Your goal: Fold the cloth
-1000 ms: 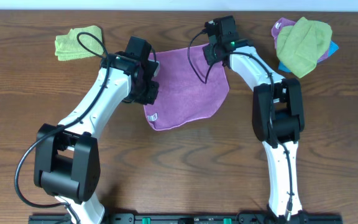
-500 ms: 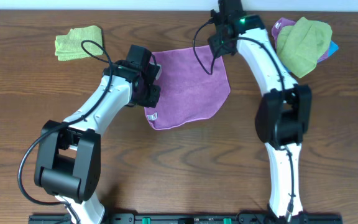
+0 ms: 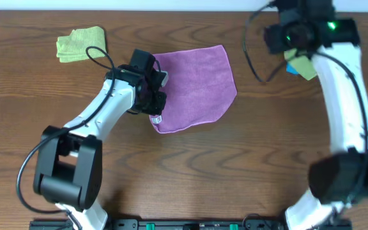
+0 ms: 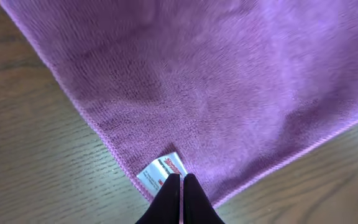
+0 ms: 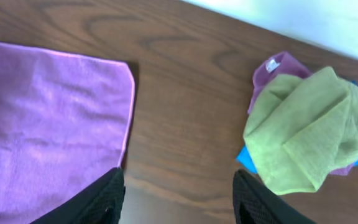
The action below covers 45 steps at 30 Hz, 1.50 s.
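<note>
The purple cloth (image 3: 197,83) lies flat on the wooden table, its white tag (image 3: 156,119) at the near left corner. In the left wrist view the cloth (image 4: 216,81) fills the frame and my left gripper (image 4: 182,180) is shut, its tips just above the cloth corner beside the tag (image 4: 160,171). My right gripper (image 5: 178,186) is open with nothing in it. It hangs above bare table, just right of the cloth's far right corner (image 5: 126,68). In the overhead view the right gripper (image 3: 292,35) is off to the cloth's right.
A lime-green cloth (image 3: 80,43) lies at the back left. At the back right a lime-green cloth (image 5: 309,130) sits heaped on a purple one (image 5: 278,65) and a blue one (image 5: 248,158). The right arm hides most of that heap from overhead.
My right gripper let go of the cloth's far right corner, opened, and swung up and to the right. That corner now lies flat. The left gripper has barely moved.
</note>
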Available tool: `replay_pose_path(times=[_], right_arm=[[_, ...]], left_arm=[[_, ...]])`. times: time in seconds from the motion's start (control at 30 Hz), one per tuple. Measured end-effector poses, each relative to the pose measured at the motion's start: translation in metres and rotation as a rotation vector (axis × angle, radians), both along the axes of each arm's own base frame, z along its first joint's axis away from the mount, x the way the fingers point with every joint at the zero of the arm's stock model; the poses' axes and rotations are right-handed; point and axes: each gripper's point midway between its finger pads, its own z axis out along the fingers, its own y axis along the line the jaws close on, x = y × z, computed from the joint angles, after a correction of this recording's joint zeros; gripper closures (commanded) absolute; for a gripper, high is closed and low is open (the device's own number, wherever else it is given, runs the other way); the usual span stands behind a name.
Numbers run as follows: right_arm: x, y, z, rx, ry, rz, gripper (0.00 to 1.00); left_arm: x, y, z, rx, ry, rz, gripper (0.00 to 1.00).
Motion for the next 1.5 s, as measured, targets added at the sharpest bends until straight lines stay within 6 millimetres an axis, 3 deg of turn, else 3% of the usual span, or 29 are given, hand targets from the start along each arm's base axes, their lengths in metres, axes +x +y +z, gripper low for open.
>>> replay_pose_path(times=[0.2, 0.33, 0.43, 0.57, 0.7, 0.87, 0.93, 0.97, 1.0, 1.13, 1.4, 1.5], right_arm=[[-0.053, 0.002, -0.019, 0.038, 0.003, 0.029, 0.39], [-0.085, 0.013, -0.044, 0.094, 0.018, 0.073, 0.36], [-0.094, 0.023, -0.059, 0.158, 0.010, 0.114, 0.36], [-0.100, 0.036, -0.087, 0.240, 0.034, 0.152, 0.36], [-0.100, 0.046, -0.106, 0.302, 0.079, 0.175, 0.35], [-0.098, 0.056, -0.141, 0.363, 0.177, 0.189, 0.33], [-0.099, 0.058, -0.154, 0.377, 0.213, 0.189, 0.32], [-0.100, 0.058, -0.157, 0.382, 0.224, 0.189, 0.32], [-0.100, 0.059, -0.159, 0.383, 0.229, 0.188, 0.32], [-0.099, 0.059, -0.159, 0.388, 0.225, 0.192, 0.32], [-0.098, 0.060, -0.158, 0.390, 0.222, 0.194, 0.32], [-0.098, 0.059, -0.158, 0.391, 0.221, 0.192, 0.32]], left_arm=[[-0.014, 0.000, 0.047, 0.012, -0.089, -0.034, 0.94], [-0.048, -0.007, 0.057, 0.093, -0.063, -0.108, 0.94], [-0.058, -0.010, 0.065, 0.124, -0.099, -0.136, 0.94], [-0.079, 0.010, 0.059, 0.167, -0.101, -0.118, 0.94], [-0.095, 0.026, 0.033, 0.203, -0.039, -0.077, 0.94], [-0.091, 0.024, 0.018, 0.175, -0.059, -0.035, 0.92], [-0.091, 0.026, 0.011, 0.164, -0.052, -0.001, 0.74], [-0.091, 0.028, 0.007, 0.158, -0.047, 0.017, 0.60], [-0.092, 0.030, 0.004, 0.152, -0.040, 0.037, 0.46], [-0.094, 0.029, 0.000, 0.100, -0.006, 0.087, 0.34], [-0.088, 0.008, 0.007, -0.061, 0.042, 0.211, 0.37], [-0.084, 0.004, 0.000, -0.076, 0.068, 0.252, 0.39]])
